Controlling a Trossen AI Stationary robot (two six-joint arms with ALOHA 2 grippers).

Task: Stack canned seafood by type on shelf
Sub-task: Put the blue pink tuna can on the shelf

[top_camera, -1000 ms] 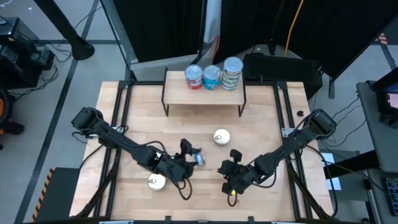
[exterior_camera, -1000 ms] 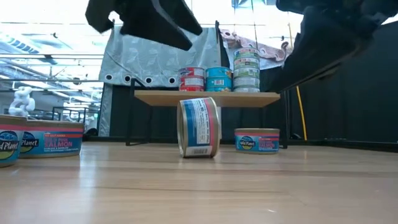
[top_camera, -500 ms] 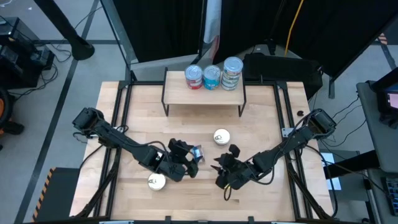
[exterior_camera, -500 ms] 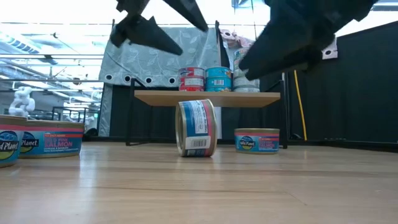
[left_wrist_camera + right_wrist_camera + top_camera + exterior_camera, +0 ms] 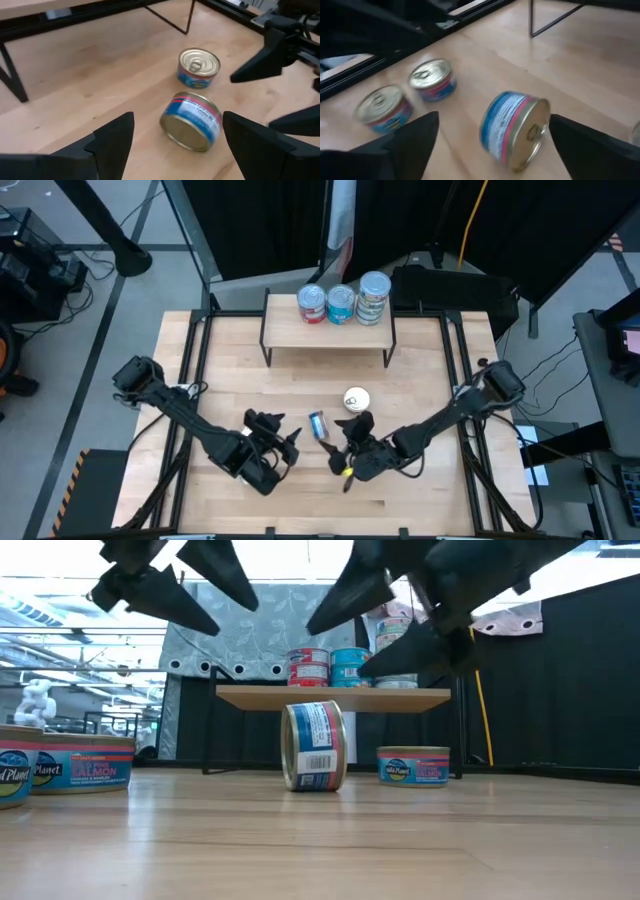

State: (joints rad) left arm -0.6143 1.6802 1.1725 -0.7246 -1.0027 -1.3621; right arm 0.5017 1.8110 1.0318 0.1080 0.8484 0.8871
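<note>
One tin of canned seafood (image 5: 318,424) stands on its curved side on the table, its blue and pink label showing (image 5: 315,746). My left gripper (image 5: 283,442) hangs open just to its left and above the table; in the left wrist view the tin (image 5: 191,120) lies ahead between the fingers. My right gripper (image 5: 345,445) is open close to the tin's right, and its wrist view also shows the tin (image 5: 515,130). Neither gripper touches it. A flat tin (image 5: 356,399) rests on its base nearby. Three stacks of tins (image 5: 341,303) stand on the shelf (image 5: 290,330).
Two more flat tins (image 5: 80,762) sit at the table's near left, also seen in the right wrist view (image 5: 432,80). The shelf's black legs (image 5: 208,735) stand at the far side. Bare wood lies between the tipped tin and the shelf.
My right gripper has opened wide and moved toward the table's left, up to the tipped tin. My left gripper has rolled about its own axis and drawn back from the tin toward the near left, staying open.
</note>
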